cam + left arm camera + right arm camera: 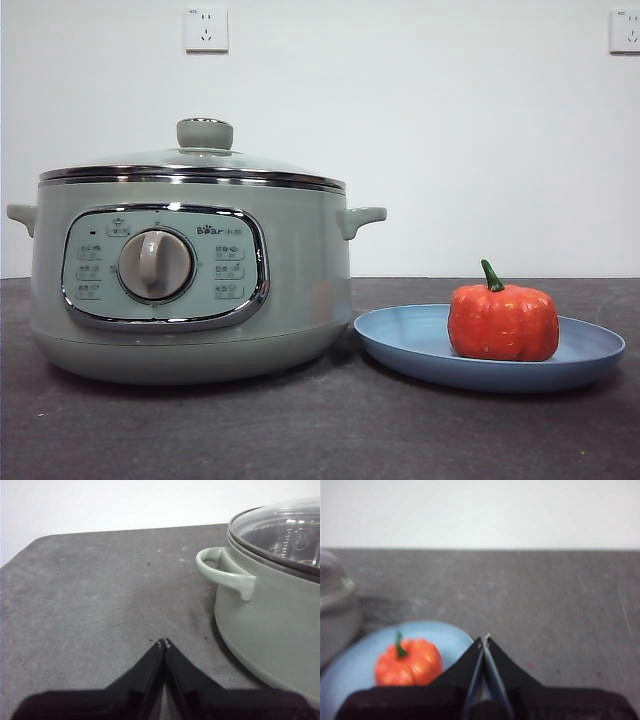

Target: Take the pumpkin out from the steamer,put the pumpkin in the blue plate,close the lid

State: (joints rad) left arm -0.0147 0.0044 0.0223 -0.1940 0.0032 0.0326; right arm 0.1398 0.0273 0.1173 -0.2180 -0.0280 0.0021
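Front view: at lower right the pumpkin (503, 322) sits in the blue plate (400, 345); at left, the lid (200, 160) covers the steamer (300, 290). Left gripper (163, 642) and right gripper (484, 639) are clenched, empty.

- in your front view the steamer (190, 290) stands on the table (320, 430) at the left, with the lid (195, 160) seated on its rim.
- the blue plate (400, 345) lies just to its right, close by its base.
- the pumpkin (503, 320) sits upright on the plate, right of the plate's middle.
- two wall sockets (206, 29) hang on the wall behind.
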